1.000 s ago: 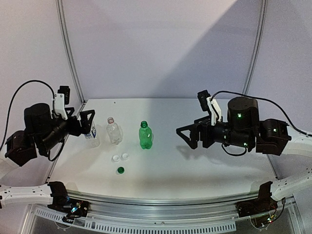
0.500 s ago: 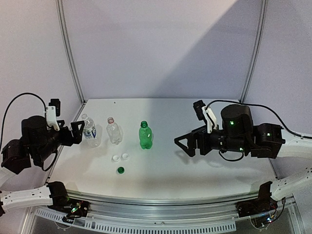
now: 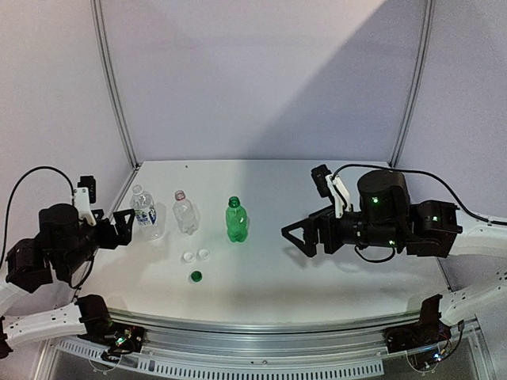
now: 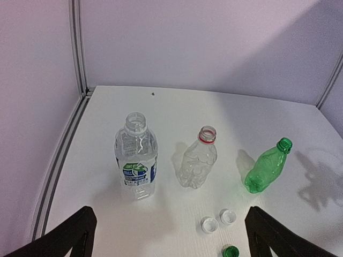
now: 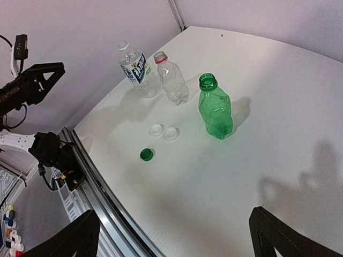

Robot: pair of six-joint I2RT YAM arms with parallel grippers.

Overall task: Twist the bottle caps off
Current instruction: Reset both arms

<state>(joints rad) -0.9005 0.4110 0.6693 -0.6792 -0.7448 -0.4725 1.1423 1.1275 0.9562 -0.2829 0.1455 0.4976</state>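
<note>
Left fingers (image 4: 72, 235) spread and empty, just left of the row. Three bottles (image 3: 184, 214) stand upright, necks bare. Their caps (image 3: 203, 253) lie loose on the counter (image 3: 356, 277) just in front, nearer that side. Right fingers (image 5: 75, 238) spread and empty, well apart.

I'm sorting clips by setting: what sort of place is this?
Probably a robotics lab test cell: a white table boxed in by plain panel walls on metal posts, holding a staged row of bottles and loose caps.
</note>
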